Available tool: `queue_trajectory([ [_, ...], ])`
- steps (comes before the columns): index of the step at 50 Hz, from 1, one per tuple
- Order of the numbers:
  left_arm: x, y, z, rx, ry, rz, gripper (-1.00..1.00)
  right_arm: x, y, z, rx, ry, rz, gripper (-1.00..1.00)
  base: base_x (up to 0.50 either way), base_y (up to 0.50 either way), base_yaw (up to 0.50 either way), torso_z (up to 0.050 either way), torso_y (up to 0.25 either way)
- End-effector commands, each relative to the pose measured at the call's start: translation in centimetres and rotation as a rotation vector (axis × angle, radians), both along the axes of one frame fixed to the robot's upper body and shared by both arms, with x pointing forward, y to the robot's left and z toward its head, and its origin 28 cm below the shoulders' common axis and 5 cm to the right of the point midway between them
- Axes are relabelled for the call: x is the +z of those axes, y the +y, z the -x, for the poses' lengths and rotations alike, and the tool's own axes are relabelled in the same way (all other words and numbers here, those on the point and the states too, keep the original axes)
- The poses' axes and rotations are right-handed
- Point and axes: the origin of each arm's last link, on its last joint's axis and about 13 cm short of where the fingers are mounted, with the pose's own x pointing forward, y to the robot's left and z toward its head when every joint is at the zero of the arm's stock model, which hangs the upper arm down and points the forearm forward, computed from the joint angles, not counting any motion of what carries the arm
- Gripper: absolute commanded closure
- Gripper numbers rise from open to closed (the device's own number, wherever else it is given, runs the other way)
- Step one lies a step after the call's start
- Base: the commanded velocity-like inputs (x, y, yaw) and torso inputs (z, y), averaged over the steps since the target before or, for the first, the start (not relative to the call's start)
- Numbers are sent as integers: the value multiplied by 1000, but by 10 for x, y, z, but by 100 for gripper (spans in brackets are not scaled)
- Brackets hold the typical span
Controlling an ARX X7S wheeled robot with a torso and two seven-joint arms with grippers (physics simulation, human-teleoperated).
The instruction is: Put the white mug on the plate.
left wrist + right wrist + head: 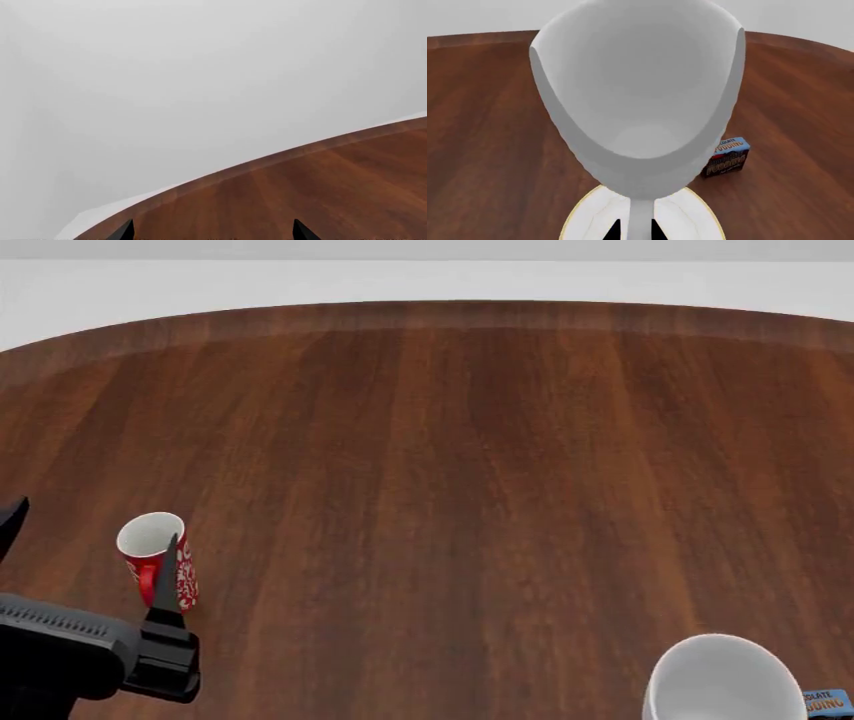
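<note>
R gripper (634, 231) clamped on white mug (637, 100) handle, above plate (587, 220); L gripper (212, 232) jaws apart, holding nothing

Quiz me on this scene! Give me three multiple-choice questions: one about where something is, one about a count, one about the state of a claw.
1. Where does the red mug stand?
A. On the left side of the table
B. On the plate
C. Inside another mug

2. How many mugs show in the head view?
A. One
B. Two
C. Four

3. How is the left claw?
A. Open, holding nothing
B. Shut on a mug
C. Shut on a box

Answers:
1 A, the head view shows it upright on bare wood at the left.
2 B, the red mug and the white mug.
3 A, its fingertips stand wide apart with only table between them.
</note>
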Motion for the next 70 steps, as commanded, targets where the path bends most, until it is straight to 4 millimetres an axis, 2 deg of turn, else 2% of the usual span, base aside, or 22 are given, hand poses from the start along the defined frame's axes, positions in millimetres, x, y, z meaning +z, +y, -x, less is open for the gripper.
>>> queue_trajectory([
  [1,-2,-1,-2,0,4,-1,-100,1,-1,8,0,14,17,100,0,0,0,0,0],
  [15,-3,-1,-2,0,5,-1,-100,1,5,15,30,64,-3,100,0,0,0,0,1],
  [24,-4,0,-2,0,6,2,-100,-8,4,14,22,104,-21,100,0,0,0,0,0],
  [32,-3,1,-1,3,3,2,-100,-18,4,24,6,149,-41,100,0,0,0,0,0],
  [47,-4,-1,-2,2,4,3,-100,-24,0,30,-13,185,-26,100,0,0,0,0,0],
  [70,-6,0,0,0,9,5,-100,-42,-2,18,-18,207,-38,100,0,0,0,0,0],
])
